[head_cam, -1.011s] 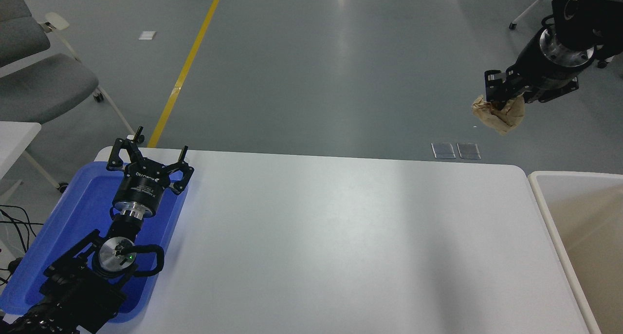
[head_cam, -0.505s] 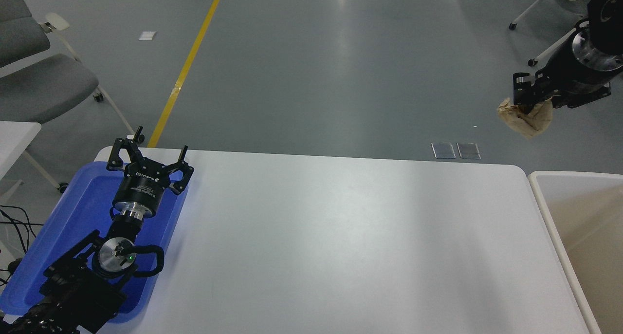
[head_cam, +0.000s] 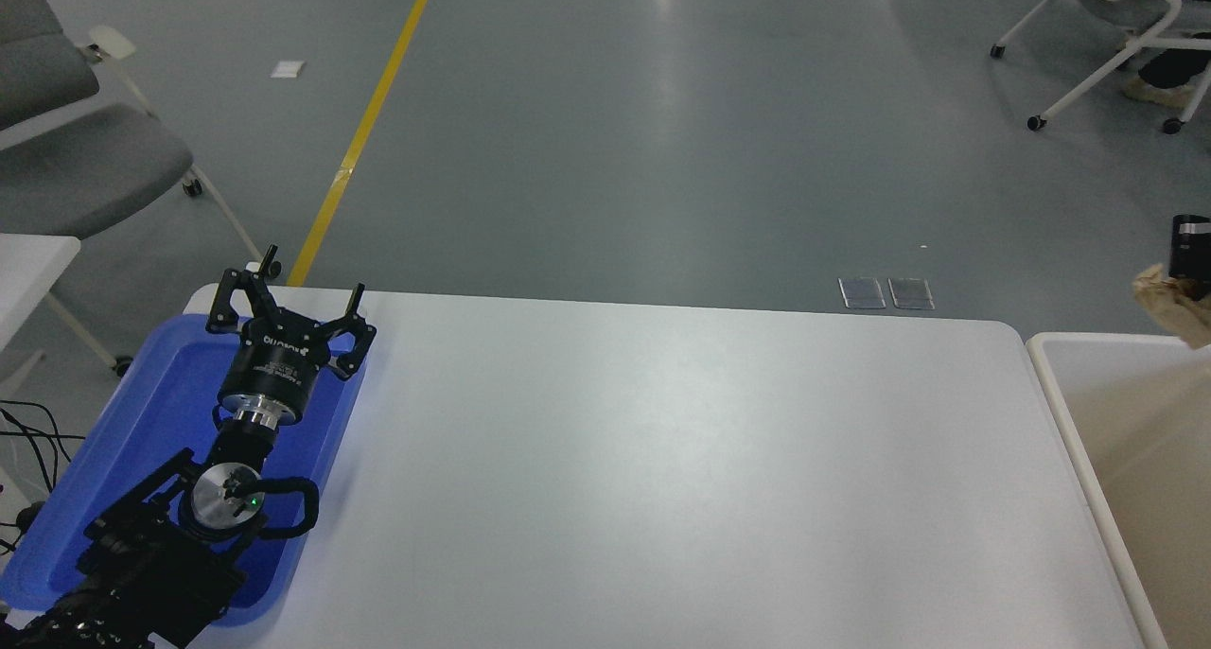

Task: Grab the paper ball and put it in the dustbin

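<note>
The tan crumpled paper ball hangs at the picture's right edge, in the air above the far rim of the dustbin, a large cream-rimmed bin with beige inner walls beside the table's right end. My right gripper is mostly cut off by the right edge; one black finger shows, clamped on the top of the ball. My left gripper is parked open and empty above the blue tray at the lower left.
The white table spans the middle. Grey office chairs stand on the floor at the far left and a white-framed one at the far right. A yellow floor line runs beyond the table.
My right gripper has carried the paper ball to the right and downward, from above the floor beyond the table to over the dustbin's far rim. The left arm has not moved.
</note>
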Robot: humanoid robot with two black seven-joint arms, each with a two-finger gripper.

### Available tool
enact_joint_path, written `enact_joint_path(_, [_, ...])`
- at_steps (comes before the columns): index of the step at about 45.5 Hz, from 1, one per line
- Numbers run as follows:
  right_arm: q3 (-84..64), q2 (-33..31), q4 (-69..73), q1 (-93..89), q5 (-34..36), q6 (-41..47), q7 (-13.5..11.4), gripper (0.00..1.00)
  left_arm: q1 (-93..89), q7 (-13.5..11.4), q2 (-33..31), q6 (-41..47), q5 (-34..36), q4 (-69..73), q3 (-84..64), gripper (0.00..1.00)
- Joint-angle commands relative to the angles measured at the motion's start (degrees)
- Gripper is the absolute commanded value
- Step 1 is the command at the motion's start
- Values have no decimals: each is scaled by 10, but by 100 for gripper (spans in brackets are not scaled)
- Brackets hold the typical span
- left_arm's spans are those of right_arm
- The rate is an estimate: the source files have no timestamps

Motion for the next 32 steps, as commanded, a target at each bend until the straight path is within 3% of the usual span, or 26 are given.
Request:
enact_joint_path(1, [4,-63,-46,-61,-16,0,0,0,0,0,0,0,0,0,0,100])
enact_joint_path(16, [21,-86,-108,-136,-12,0,0,0,0,0,0,0,0,0,0,100])
enact_joint_path(32, [203,-76,-241,-291,-10,0,0,0,0,-1,0,0,0,0,0,100])
